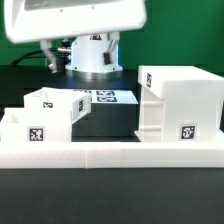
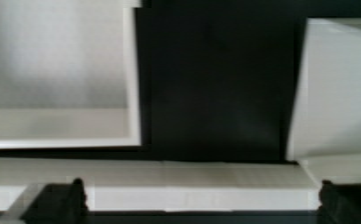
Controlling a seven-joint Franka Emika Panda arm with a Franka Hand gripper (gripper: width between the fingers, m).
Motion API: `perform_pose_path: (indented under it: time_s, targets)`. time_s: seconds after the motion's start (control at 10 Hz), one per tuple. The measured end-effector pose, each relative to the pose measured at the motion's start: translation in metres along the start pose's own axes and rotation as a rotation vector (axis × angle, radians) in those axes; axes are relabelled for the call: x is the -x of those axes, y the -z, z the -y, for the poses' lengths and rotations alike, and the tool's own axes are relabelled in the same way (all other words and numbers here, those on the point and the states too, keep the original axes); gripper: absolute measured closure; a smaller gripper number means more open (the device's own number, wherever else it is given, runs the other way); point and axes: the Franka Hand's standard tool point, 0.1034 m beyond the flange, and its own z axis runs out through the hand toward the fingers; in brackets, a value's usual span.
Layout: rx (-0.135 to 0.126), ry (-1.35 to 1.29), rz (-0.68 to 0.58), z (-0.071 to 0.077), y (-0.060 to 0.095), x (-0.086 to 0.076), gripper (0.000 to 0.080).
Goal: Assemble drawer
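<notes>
Along the low wall (image 1: 110, 153) you have the housing (image 1: 180, 105) and one tray (image 1: 52, 106) lined up, likely for squaring, with a second tray askew behind that tray; your pincer (image 2: 198, 200) hangs spread, gripping nothing.

long low white wall (image 1: 110, 153) crosses the black table (image 1: 110, 200); marker board (image 1: 107, 97) lies behind it
</notes>
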Motion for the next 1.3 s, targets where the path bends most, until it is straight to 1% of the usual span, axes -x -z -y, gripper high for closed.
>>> perform_pose_path:
  time_s: [0.1, 0.3, 0.5, 0.7, 0.9, 1.2, 1.3]
  targets:
    - [0.010, 0.024, 0.006, -0.014, -0.014, 0.006, 0.0150]
    - [0.010, 0.012, 0.009, -0.013, -0.015, 0.005, 0.0150]
    - [0.010, 0.008, 0.015, -0.014, -0.019, 0.007, 0.0150]
    - [0.038, 0.002, 0.017, -0.023, -0.044, 0.016, 0.0150]
    - [0.055, -0.007, 0.028, -0.030, -0.066, 0.027, 0.0150]
    - [0.086, -0.007, 0.019, -0.036, -0.086, 0.035, 0.0150]
    - [0.094, -0.007, 0.016, -0.038, -0.089, 0.036, 0.0150]
